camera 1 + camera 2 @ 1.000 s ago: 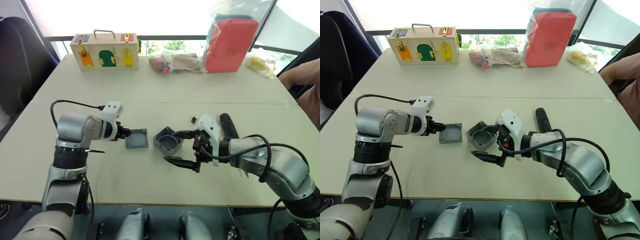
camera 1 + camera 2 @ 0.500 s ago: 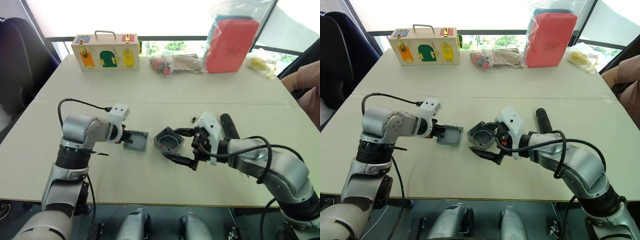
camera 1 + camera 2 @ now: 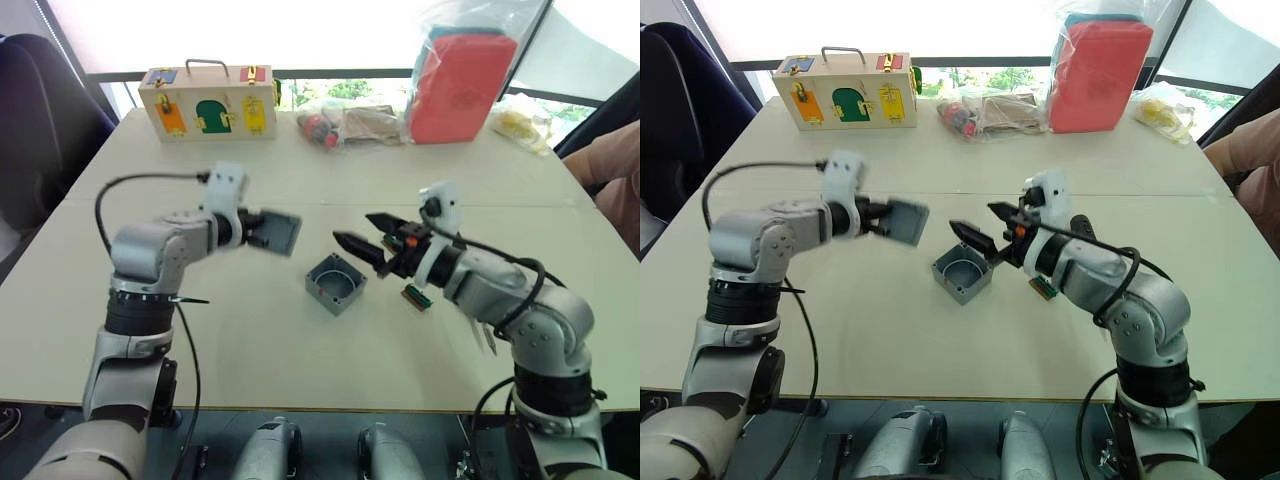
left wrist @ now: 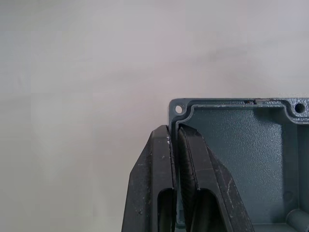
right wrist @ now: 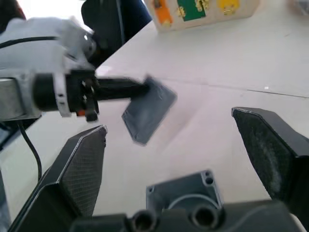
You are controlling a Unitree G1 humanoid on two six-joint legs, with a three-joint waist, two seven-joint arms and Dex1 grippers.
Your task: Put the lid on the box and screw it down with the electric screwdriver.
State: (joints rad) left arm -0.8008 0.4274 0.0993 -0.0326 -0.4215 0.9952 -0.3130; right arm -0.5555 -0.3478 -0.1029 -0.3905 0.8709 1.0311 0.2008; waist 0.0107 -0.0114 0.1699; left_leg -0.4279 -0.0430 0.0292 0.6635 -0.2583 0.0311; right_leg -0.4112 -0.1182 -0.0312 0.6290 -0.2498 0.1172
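Note:
The grey lid (image 3: 277, 231) hangs tilted above the table, pinched by its rim in my shut left gripper (image 3: 254, 228). The left wrist view shows both fingers (image 4: 164, 193) closed on the edge of the lid (image 4: 241, 145), whose hollow underside faces the camera. The grey box (image 3: 335, 283) sits open side up on the table, to the right of and below the lid. My right gripper (image 3: 357, 230) hovers open just above and behind the box, holding nothing. From the right wrist, the box (image 5: 188, 191) lies between wide-spread fingers (image 5: 82, 169). The electric screwdriver is hidden behind my right forearm.
A small green-and-brown block (image 3: 415, 297) lies by the right wrist. Along the far edge stand a wooden case with coloured doors (image 3: 208, 100), a bag of small parts (image 3: 350, 125) and a red box in plastic (image 3: 462, 85). A person's arm (image 3: 610, 150) rests at the right.
My left gripper has lifted the lid off the table and tilted it. My right gripper has let go of the tilted box and risen; the box now rests flat.

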